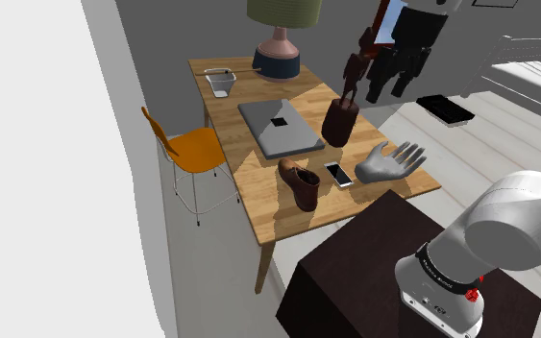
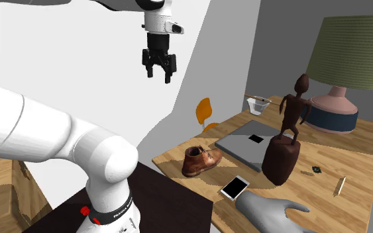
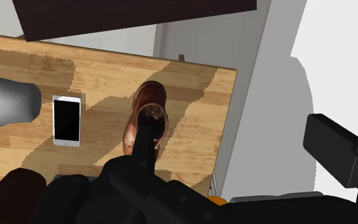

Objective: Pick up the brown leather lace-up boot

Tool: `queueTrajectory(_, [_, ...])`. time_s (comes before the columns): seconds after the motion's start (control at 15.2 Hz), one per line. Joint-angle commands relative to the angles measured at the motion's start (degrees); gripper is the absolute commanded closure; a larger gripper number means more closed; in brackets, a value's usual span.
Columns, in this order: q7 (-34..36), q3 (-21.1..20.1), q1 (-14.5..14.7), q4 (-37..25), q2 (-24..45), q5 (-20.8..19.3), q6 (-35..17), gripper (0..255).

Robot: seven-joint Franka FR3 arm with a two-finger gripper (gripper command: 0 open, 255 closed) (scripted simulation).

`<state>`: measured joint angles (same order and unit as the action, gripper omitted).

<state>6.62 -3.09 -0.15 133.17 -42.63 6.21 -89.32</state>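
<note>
Boot (image 1: 300, 182): lying on the desk (image 1: 258, 182), just beside the phone (image 1: 338, 174).
Jaws: standing apart, hovering well above the boot.
Risk: descending off-centre could be knocking the phone or tipping the boot.

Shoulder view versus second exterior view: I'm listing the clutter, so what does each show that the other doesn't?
Shoulder view's extra: a flat black tray-like object on the floor beside the light wooden table. Second exterior view's extras: a thin pencil-like stick and a small dark object on the tabletop. Both share the brown lace-up boot, white phone, closed grey laptop, grey hand model and orange chair.
</note>
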Motion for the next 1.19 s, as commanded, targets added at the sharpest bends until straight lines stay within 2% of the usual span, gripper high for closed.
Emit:
queueTrajectory(0.0, [0.0, 0.0, 0.0, 0.0, 0.0, 0.0, 0.0, 0])
queueTrajectory(0.59, [0.5, -2.2, -1.2, 7.9, 10.4, -2.4, -17.5, 0])
queueTrajectory(1.12, [2.6, -3.9, -3.0, 9.8, 24.7, -6.1, -32.8, 0])
